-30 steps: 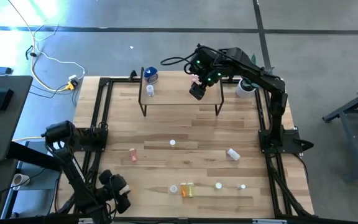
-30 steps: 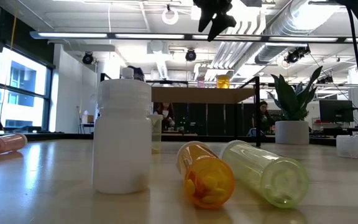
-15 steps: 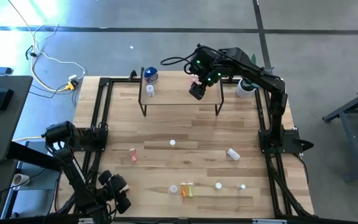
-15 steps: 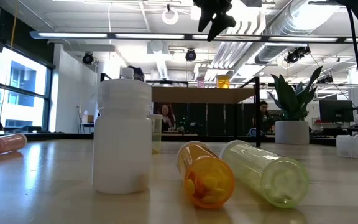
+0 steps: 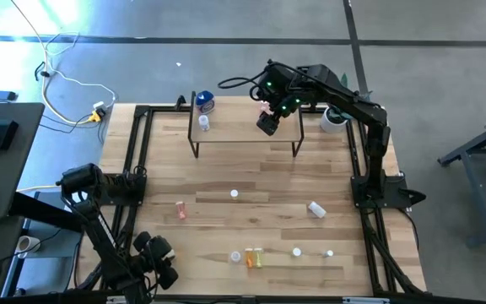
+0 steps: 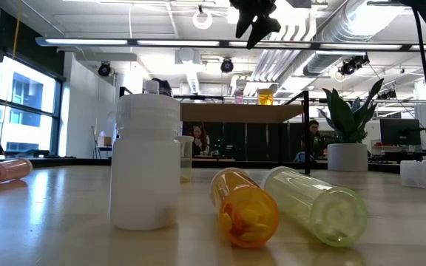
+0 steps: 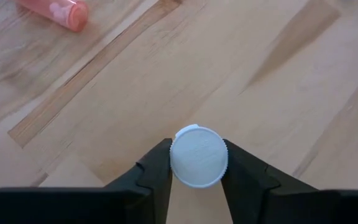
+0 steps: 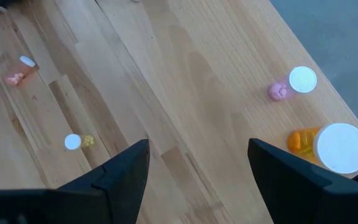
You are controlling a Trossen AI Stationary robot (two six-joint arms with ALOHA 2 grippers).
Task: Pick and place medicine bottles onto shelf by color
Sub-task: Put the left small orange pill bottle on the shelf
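Down at the near left corner of the table (image 5: 251, 181), the left gripper (image 7: 197, 177) has its jaws closed on a white-capped bottle (image 7: 198, 156), one finger touching each side of the round cap, with a pink bottle (image 7: 53, 11) lying on the wood farther off. Meanwhile the right gripper (image 5: 268, 123) hangs over the right part of the shelf (image 5: 245, 125), jaws spread wide and holding nothing. On that shelf end stand a pink bottle with a white cap (image 8: 291, 84) and an orange bottle with a larger white lid (image 8: 331, 144) (just beside each other). Other bottles lie scattered across the tabletop, among them an orange one (image 5: 254, 256) near the front edge.
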